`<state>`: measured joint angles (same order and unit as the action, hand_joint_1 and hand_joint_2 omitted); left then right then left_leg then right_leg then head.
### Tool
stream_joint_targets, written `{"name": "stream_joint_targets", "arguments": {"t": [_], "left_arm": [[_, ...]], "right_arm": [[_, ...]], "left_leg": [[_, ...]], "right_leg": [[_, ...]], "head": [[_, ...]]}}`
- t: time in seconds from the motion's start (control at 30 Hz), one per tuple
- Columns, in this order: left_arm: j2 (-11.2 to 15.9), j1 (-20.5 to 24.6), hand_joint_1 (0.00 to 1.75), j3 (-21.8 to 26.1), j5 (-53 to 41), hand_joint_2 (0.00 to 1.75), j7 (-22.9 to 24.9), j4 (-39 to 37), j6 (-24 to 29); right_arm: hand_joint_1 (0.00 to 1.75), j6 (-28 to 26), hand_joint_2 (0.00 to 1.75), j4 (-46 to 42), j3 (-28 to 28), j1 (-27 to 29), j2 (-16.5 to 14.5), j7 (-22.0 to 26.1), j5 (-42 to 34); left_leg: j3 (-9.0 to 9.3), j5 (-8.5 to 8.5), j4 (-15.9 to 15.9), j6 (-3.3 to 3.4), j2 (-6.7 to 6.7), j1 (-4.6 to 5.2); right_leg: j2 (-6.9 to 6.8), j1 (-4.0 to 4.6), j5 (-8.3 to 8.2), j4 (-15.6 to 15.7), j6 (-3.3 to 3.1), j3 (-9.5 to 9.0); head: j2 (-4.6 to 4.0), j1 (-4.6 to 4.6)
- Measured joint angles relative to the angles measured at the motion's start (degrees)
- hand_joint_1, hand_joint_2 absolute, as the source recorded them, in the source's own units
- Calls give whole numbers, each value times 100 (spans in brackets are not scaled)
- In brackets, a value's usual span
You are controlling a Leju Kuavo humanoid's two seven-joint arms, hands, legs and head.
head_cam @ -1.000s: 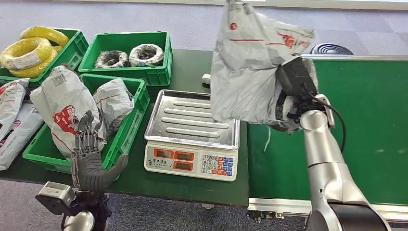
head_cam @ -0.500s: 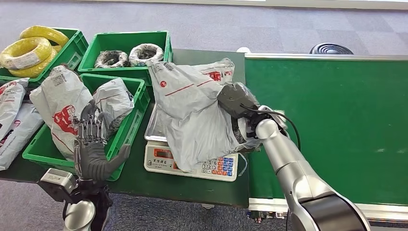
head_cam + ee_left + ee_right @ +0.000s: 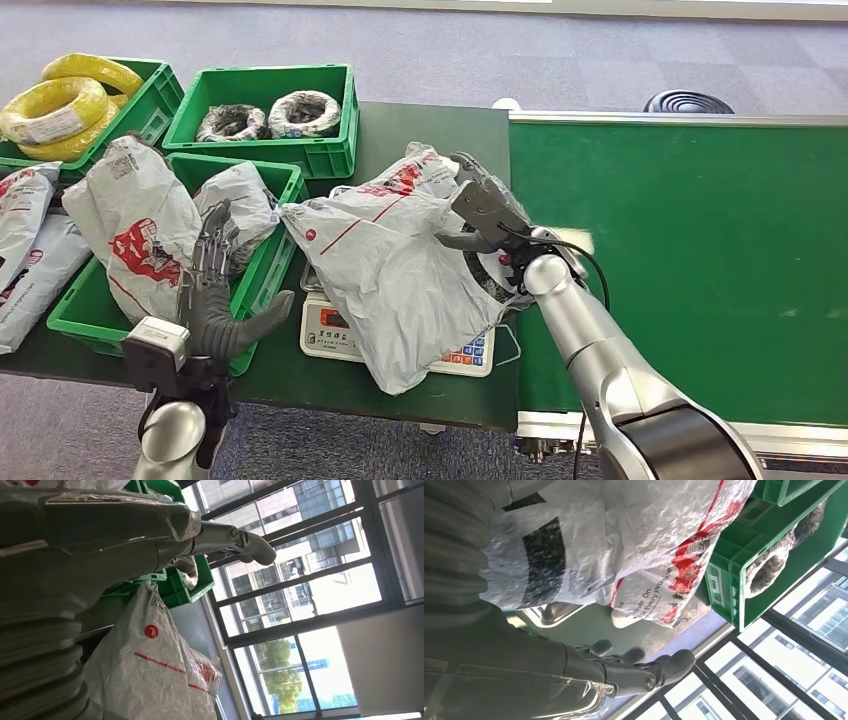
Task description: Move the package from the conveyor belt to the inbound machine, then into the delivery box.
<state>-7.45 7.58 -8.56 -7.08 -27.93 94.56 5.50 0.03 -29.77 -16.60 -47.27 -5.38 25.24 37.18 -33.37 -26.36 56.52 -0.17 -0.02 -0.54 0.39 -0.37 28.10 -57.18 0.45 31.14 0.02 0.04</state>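
Observation:
The grey plastic package with red print lies slumped across the weighing scale, covering its tray and part of its keypad. My right hand is at the package's right end, beside the green conveyor belt. In the right wrist view its fingers stand apart from the package, and a strip of the tray shows between them. My left hand is raised in front of the near green bin, fingers spread and holding nothing. The left wrist view looks past that hand's fingers at the package.
The near green bin holds other grey packages, and more packages lie at the table's left edge. Two bins at the back hold yellow cable coils and dark coils. A black round object sits beyond the belt.
My right arm swung the package from above the belt down and left onto the scale, where it has now settled flatter. My left hand moved right, toward the package.

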Motion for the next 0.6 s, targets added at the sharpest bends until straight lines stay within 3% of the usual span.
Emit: {"name": "stream_joint_targets", "arguments": {"t": [0.27,0.6], "left_arm": [[40,1045,0,-292,-715,175,450,-746,65],[28,2559,0,-808,-1232,175,995,-2394,-34]], "right_arm": [[0,-473,175,-642,221,216,158,211,152],[0,-2265,175,-3765,724,1596,634,-526,703]], "left_leg": [[0,2,3,1,-5,0],[-10,1,8,2,-31,1]], "right_leg": [[-1,0,-1,-1,0,1],[-22,-5,-1,1,0,6]], "head": [[0,-1],[-1,-1]]}}
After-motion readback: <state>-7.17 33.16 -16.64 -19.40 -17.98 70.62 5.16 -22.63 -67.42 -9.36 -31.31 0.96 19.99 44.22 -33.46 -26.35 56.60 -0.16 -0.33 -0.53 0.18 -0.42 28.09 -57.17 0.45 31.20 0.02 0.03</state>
